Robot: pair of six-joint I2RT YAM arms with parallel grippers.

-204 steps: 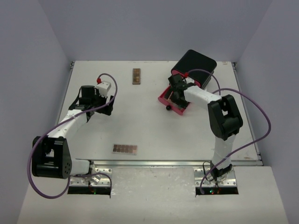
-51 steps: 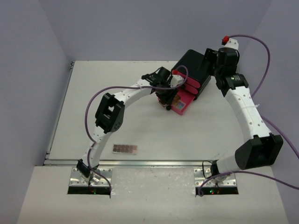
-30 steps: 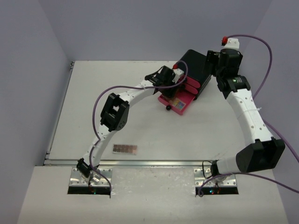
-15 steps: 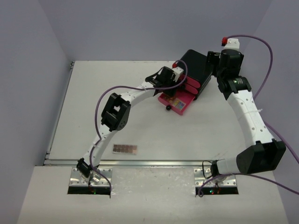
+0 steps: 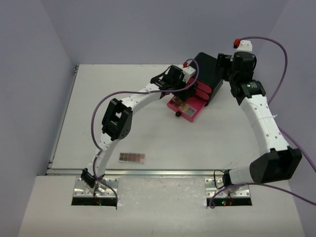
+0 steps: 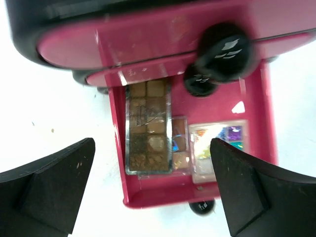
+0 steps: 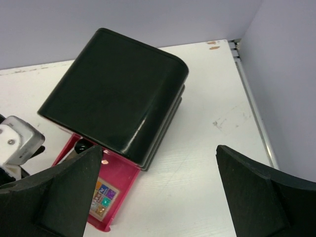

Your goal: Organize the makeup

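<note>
Top: one palette [image 5: 132,157] alone at lower left on bench [image 5: 98,108] — open room all round; drawer [image 5: 193,102] open at centre.
Left wrist: left gripper [image 6: 152,148] wide, empty, over brown palette [image 6: 147,128] in drawer; knobs [image 6: 224,47] above may snag a lifting finger.
Right wrist: right gripper [image 7: 159,150] wide, empty, above box [image 7: 113,89] — bench edge near at right.

One black box [image 5: 210,69] sits on the one table [image 5: 163,143], with three pink drawers: a top drawer [image 6: 148,39] and a middle drawer [image 6: 143,74] pushed in, a bottom drawer [image 6: 252,106] pulled out. Each carries one round black knob, so three (top knob [image 6: 224,46], middle knob [image 6: 200,81], bottom knob [image 6: 201,207]). Three flat palettes lie in the bottom drawer: one long brown palette [image 6: 147,128], one multicoloured palette [image 6: 219,145], one narrow palette [image 6: 180,143] between them, hard to make out. A fourth palette [image 5: 132,157] lies alone on the table. Two arms: left arm [image 5: 140,98], right arm [image 5: 261,116]. Two purple cables: left cable [image 5: 123,93], right cable [image 5: 269,38].
</note>
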